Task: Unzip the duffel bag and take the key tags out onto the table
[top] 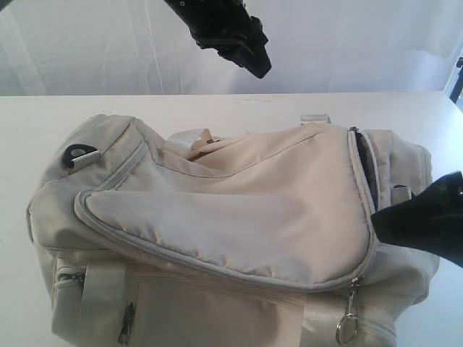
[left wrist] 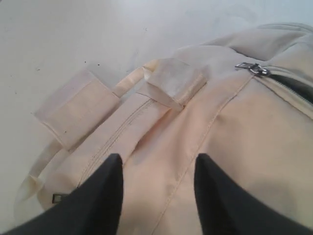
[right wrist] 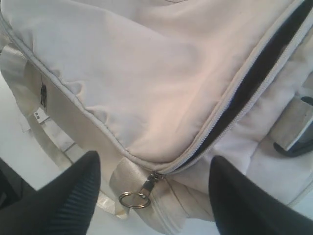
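White table (top: 217, 105); cream duffel bag (top: 239, 210) lying on it

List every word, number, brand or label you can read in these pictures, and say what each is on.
No readable text anywhere.
White tag on the bag: marks too small and blurred to read.
Dark tag at the bag's edge: also too blurred.

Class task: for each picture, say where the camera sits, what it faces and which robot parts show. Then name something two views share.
Exterior view: off the arms, facing across the table at the duffel bag; left arm above, right arm at right.
Left wrist view: on the left arm, past the open left gripper onto the bag's strap end.
Right wrist view: on the right arm, past the open right gripper at the part-open zipper.
Shared: exterior and right wrist views both show the ring pull.
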You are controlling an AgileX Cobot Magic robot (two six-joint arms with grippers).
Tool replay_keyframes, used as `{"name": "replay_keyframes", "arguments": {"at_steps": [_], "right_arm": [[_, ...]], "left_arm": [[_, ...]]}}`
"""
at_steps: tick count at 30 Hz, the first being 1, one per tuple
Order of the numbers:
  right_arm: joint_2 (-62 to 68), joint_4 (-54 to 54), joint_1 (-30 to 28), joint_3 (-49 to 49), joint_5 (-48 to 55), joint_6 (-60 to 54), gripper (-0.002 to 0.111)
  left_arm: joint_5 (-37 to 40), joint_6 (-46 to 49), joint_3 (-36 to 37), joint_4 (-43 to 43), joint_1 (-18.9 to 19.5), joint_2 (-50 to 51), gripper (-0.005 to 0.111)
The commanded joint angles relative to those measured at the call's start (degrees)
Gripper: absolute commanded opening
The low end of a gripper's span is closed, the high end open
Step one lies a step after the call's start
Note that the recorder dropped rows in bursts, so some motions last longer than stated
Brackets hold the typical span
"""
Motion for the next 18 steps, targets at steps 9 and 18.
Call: {"name": "replay_keyframes", "arguments": {"at_steps": [9,18], "right_arm": [[-1.25,-1.33,0.17,-0.53,-0.22,0.24,0.060],[-1.25,-1.33,0.17,-0.53,-2.37,0.24,0.058]], "left_arm": [[5.04,-3.16,18.64,-0.43,1.68,-16.49,0.000],[-2.17,-5.99,50.89,-8.54,1.58,-41.56,0.000]]}}
